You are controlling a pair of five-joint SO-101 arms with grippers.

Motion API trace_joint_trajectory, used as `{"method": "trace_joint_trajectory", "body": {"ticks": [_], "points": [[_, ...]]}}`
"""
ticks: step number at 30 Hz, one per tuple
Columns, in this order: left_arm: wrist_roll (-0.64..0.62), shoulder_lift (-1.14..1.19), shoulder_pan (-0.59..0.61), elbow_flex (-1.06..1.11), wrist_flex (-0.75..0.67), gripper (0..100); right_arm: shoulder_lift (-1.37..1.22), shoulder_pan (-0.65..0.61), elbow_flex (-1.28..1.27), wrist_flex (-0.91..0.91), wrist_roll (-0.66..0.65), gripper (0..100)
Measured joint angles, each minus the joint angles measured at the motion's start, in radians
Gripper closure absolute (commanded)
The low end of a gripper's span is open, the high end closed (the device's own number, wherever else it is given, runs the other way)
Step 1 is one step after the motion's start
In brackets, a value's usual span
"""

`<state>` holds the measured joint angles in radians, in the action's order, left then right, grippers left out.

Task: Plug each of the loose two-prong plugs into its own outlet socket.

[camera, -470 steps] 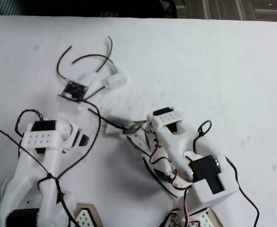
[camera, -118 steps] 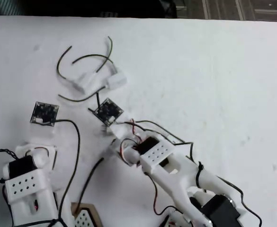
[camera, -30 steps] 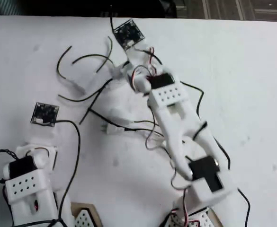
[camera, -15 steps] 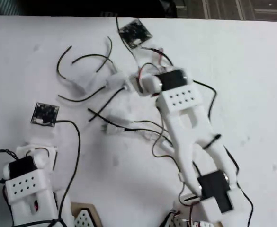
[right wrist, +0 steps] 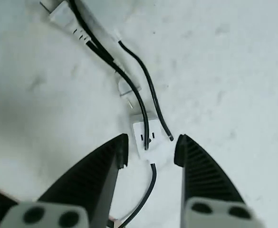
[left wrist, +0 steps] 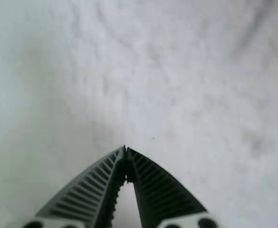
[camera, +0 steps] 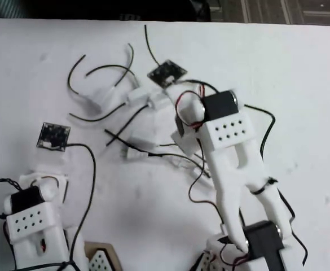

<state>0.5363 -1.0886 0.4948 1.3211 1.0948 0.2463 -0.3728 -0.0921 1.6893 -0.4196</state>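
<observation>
My right gripper [right wrist: 150, 142] is open, and a white outlet socket [right wrist: 146, 138] with two slots lies on the table between its fingertips. Just beyond the socket lies a small white two-prong plug [right wrist: 127, 89]; a black wire crosses both. Farther off is another white plug [right wrist: 65, 20] on black leads. From above, the socket [camera: 136, 96] sits left of the right arm's wrist [camera: 218, 107], a second white socket [camera: 101, 100] lies farther left, and a pronged plug [camera: 135, 152] rests mid-table. My left gripper [left wrist: 126, 153] is shut over bare table, holding nothing.
Loose black wires [camera: 88, 70] curl around the sockets at the back left. The left arm [camera: 32, 217] sits at the near left corner with its camera board [camera: 55, 134] ahead of it. The table's far edge [camera: 238, 22] borders a dark floor.
The right arm has drawn back from the table's far edge toward the near side and right, its camera board now beside the sockets. The left arm has stayed put.
</observation>
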Motion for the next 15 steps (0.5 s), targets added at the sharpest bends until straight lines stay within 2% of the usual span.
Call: {"method": "trace_joint_trajectory", "body": {"ticks": [6,15], "points": [[0.0,0.0,0.0,0.002,-0.014,98,0.169,-0.044,-0.27,-0.087,-0.006,84.0],[0.0,0.0,0.0,0.011,-0.031,98,0.381,-0.107,-0.71,-0.42,-0.115,84.0]]}}
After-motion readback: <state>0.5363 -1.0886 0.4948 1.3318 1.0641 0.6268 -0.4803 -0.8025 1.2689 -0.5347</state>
